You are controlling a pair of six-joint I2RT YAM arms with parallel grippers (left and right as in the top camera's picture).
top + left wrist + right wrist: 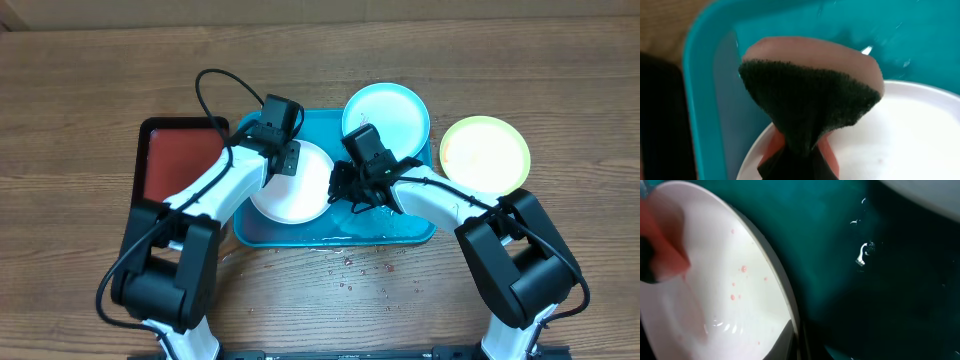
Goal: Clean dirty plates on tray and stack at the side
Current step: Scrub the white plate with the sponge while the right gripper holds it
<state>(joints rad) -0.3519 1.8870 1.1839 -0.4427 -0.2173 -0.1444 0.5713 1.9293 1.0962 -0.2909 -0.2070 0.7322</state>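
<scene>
at the far left a small red tray (175, 160) lies on the table, and it has no part in this step. next to it the left gripper (288, 160) reaches over the left part of the turquoise tray (400, 225). its jaws are closed on a sponge (810, 95), pinched at the waist, with the dark scouring side toward the wrist camera.

just under it the white plate (300, 195) lies in the left half of the tray, face up. small pink drops (742, 269) show on its inside. i judge that the step in hand is the scrubbing of this plate. the next move calls for pressing the sponge flat and sweeping it over these drops while the plate is kept from sliding on the wet tray.

the plate is round, so it has no long axis and points nowhere. the tray's long side runs left to right across the table.

the right gripper (348, 188) is at the right edge of the white plate. its jaws are shut; whether they hold the rim, i cannot tell.

further right the pale blue plate (395, 110) sits on the far right corner of the tray, and the yellow-green plate (485, 155) rests on the table beside the tray.
</scene>
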